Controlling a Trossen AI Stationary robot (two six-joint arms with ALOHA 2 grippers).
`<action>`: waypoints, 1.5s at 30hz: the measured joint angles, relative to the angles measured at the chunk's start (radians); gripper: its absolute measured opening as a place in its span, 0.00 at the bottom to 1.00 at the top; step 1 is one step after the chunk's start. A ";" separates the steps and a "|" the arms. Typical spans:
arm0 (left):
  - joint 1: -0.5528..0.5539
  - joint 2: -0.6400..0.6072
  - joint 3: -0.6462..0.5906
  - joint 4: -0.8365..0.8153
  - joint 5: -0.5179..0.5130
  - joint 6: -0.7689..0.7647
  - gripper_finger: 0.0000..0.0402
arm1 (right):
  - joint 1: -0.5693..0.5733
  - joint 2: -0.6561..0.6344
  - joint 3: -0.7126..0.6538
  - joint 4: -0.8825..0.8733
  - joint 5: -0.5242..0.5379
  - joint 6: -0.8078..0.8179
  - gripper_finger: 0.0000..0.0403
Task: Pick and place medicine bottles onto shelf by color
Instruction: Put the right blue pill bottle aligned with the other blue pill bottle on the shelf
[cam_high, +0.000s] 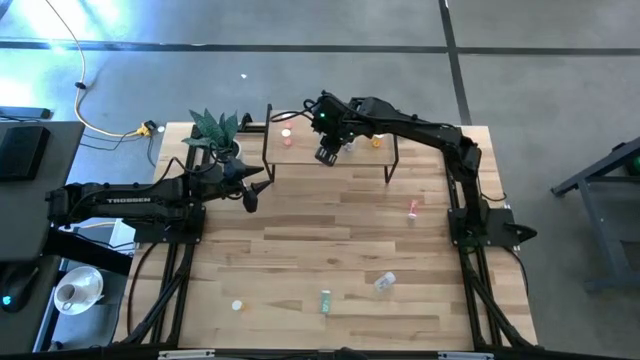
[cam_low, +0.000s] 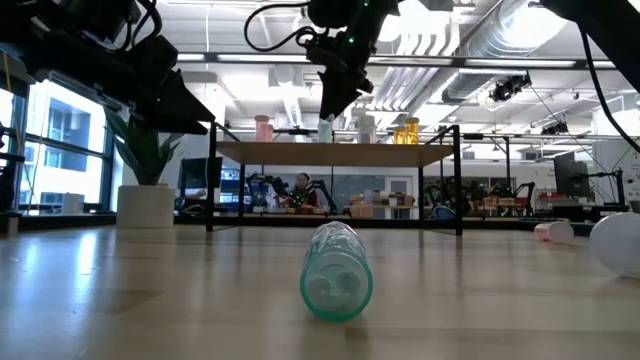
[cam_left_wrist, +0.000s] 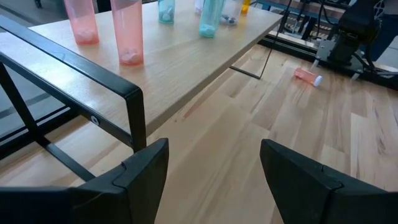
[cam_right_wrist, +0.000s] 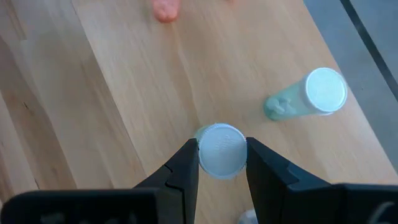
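**benchwatcher:** so where was everything at that point?

**pillsorter:** the right gripper sat up near the top centre of the overhead frame, over the shelf. Its fingers were pinched on a green bottle, one on each side of the white cap, and that bottle stood upright on the shelf board. A second green bottle stood just beside it, nearer the board's edge, not touching

**benchwatcher:** and the left one?

**pillsorter:** the left gripper hung left of centre in the overhead shot, just off the shelf's left end, fingers spread wide with nothing between them. Its wrist camera looked past the shelf's black corner leg at two pink bottles standing on the board

**benchwatcher:** anything left on the table?

**pillsorter:** yeah, a few. A pink one lay right of centre, well apart from the shelf. Along the bottom of the overhead frame there was a green bottle on its side, a clear one near it to the right, and a small one off to the left, couldn't tell its colour. On the shelf's right part stood an orange bottle. A potted plant stood in the table's upper left corner
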 joint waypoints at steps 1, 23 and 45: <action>0.000 0.000 0.000 0.000 0.000 0.001 0.60 | 0.000 0.000 0.000 0.001 0.000 0.000 0.23; 0.000 0.000 0.000 0.000 -0.003 0.001 0.60 | 0.000 0.000 -0.001 0.002 0.025 -0.003 0.32; 0.000 0.000 0.000 0.001 -0.003 0.027 0.60 | 0.001 0.010 -0.001 0.013 0.025 0.005 0.33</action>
